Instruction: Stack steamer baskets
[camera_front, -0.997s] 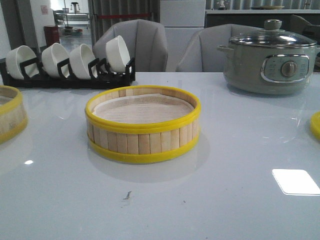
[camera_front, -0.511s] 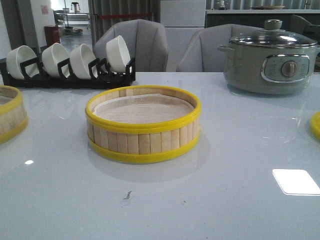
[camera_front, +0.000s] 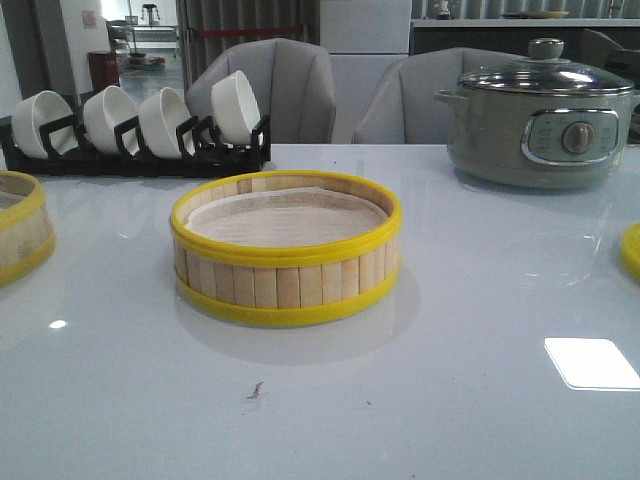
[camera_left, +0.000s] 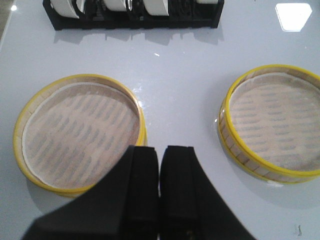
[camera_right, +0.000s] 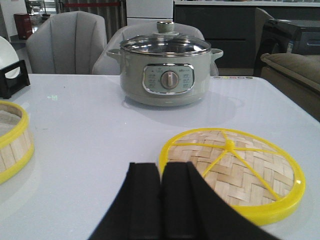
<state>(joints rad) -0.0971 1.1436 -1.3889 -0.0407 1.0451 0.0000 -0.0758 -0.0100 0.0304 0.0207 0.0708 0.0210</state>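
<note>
Standing upright at the middle of the white table (camera_front: 450, 400), the central steamer basket (camera_front: 286, 250) shows pale wood-slat walls, yellow rims top and bottom, and a white cloth liner (camera_front: 285, 217) lying flat inside. A second steamer basket (camera_front: 20, 228), of the same make, sits well apart to the left of the central one, cut off by the frame edge in the front view; the left wrist view shows both baskets side by side, neither stacked, each lined. The woven-bamboo lid (camera_right: 231, 171), yellow-rimmed with yellow spokes meeting at a hub, lies flat on the table to the right of the central basket, only its edge visible in the front view. Behind and to the left of the central basket stands a black rack (camera_front: 140, 155) holding four white bowls (camera_front: 165, 120) on edge. Behind and to the right stands the grey-green electric pot (camera_front: 540, 125) with its glass lid (camera_front: 545, 75) on. The left gripper (camera_left: 159, 165) hovers above the second basket's near rim, fingers pressed together, holding nothing. The right gripper (camera_right: 160, 182) hangs beside the lid, fingers likewise closed and empty.
</note>
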